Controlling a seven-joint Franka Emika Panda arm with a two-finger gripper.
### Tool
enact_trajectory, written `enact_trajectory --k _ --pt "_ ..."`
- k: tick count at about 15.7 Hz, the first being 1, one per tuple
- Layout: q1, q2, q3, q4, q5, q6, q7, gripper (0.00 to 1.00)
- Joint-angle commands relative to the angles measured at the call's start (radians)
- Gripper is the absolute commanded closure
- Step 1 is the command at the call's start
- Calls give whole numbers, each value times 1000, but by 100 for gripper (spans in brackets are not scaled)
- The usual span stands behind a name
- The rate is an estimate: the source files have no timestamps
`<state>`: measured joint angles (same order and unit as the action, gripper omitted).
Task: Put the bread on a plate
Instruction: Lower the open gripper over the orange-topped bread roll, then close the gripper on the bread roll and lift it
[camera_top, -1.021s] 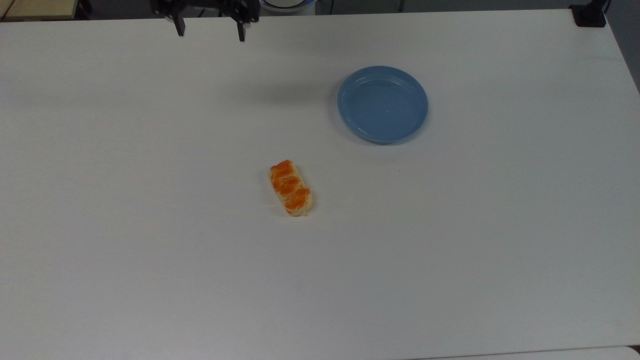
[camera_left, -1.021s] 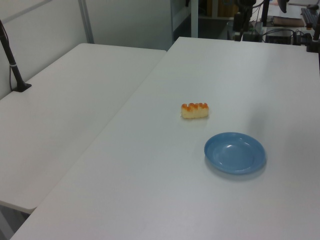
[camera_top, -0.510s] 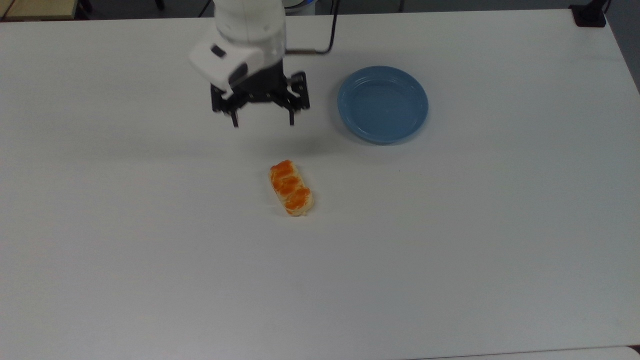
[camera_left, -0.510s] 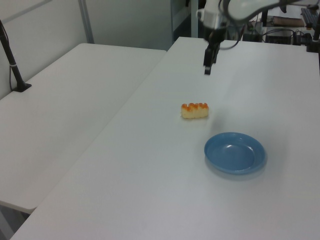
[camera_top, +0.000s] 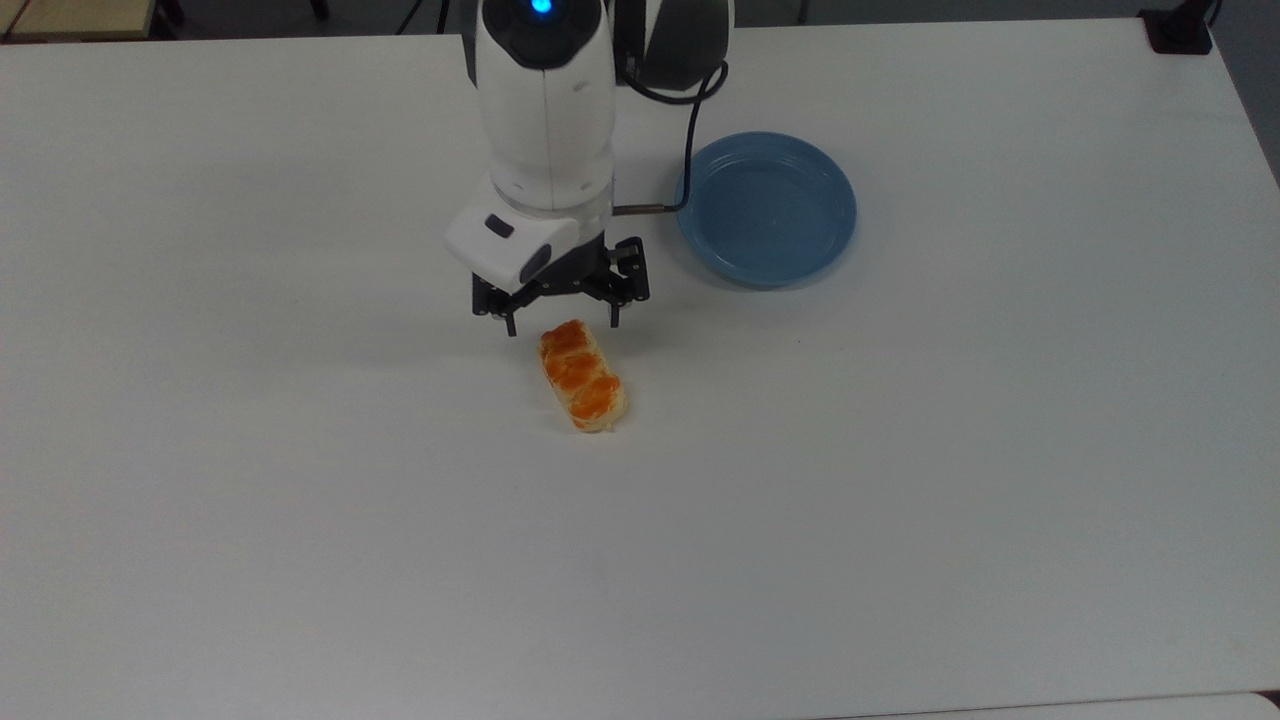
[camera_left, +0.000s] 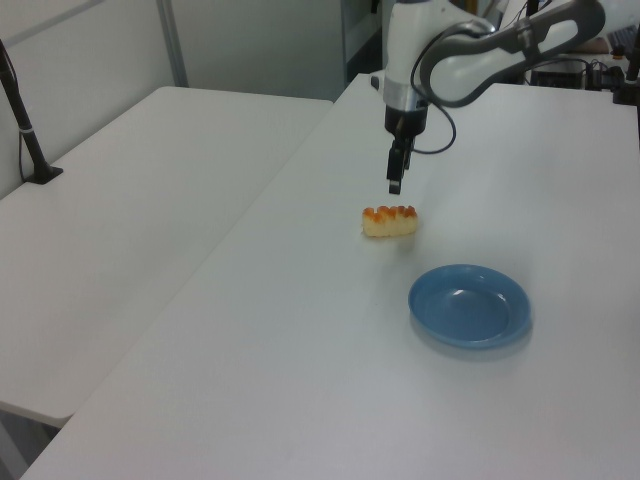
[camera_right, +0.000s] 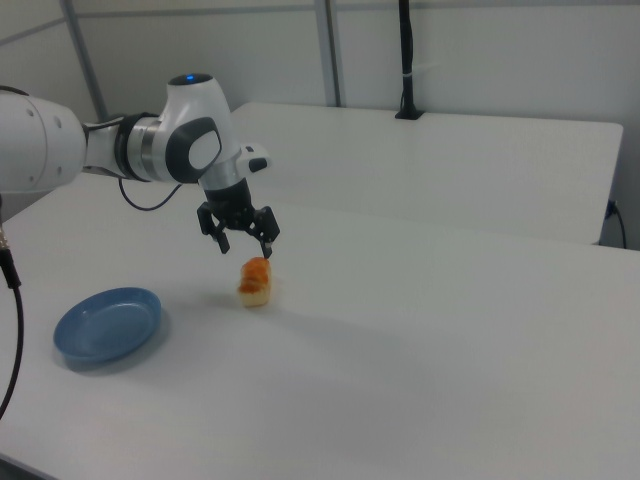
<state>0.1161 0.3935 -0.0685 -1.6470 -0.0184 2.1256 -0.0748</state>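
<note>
The bread (camera_top: 583, 375), an oblong bun with glossy orange-brown lobes, lies on the white table (camera_top: 300, 480) near the middle; I also see the bread (camera_left: 390, 220) in the left view and the bread (camera_right: 255, 280) in the right view. My gripper (camera_top: 562, 325) hangs open just above the bun's far end, its fingers (camera_right: 268, 247) spread wide with nothing between them. From the left view the gripper (camera_left: 396, 183) points straight down. The blue plate (camera_top: 766, 208) sits empty toward the top view's right of the arm; the plate (camera_left: 470, 305) and plate (camera_right: 108, 324) are apart from the bun.
The white arm (camera_top: 545, 120) reaches in from the table's far edge, with a black cable (camera_top: 690, 150) looping beside the plate. A black post (camera_left: 22, 125) stands on a second table at the left view's left. A black clamp (camera_top: 1180, 30) sits at the top view's upper right corner.
The arm has swept in from the table's far edge toward the bread and come lower, the gripper still open. Bread and plate have not moved.
</note>
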Motion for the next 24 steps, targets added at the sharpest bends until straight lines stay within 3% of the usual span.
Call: enact_trajectory --k 1,5,6,8,11,12,16,20,24 --pt "31 53 -13 3 -26 23 -11 0" --pt "57 102 -13 3 -43 106 36 0" --pt "59 110 -14 3 -66 120 49 5" --pt "59 110 -14 3 -75 123 58 19" --pt "59 108 -14 1 -89 126 58 57" --pt "57 107 -14 1 -95 126 55 63" --pt "53 46 -13 -10 -97 93 53 65" --pt "63 -53 -1 -16 -81 -56 59 65" --pt "85 -132 55 -51 -43 -151 104 64"
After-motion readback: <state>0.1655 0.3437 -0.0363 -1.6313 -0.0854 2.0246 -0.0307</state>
